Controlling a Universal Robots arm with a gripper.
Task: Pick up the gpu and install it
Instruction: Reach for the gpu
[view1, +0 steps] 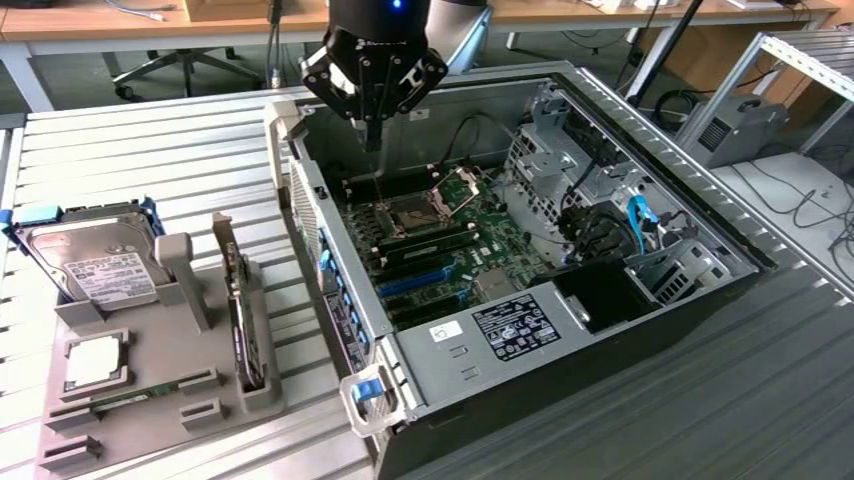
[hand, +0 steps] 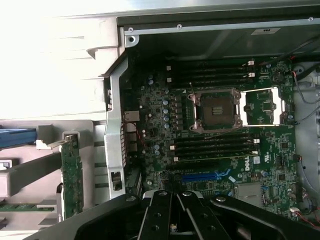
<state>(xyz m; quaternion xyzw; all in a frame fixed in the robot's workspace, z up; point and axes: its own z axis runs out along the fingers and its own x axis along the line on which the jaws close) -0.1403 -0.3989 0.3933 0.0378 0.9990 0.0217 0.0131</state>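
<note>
Metal case wall stands between gpu and motherboard.

Soft, even room light; strong glare in the wrist view.
The table washes out to white, while the open case lies shadowed inside.

The open computer case lies on its side on the tabletop, toward the exterior view's right. The motherboard is flat on its floor and the power supply is at its near end. Beside it, on the exterior view's left, sits a holder. The hard drive is at the holder's far end, and the gpu stands on edge along the side nearest the case. The end effector hangs over the case's expansion slots.
</note>
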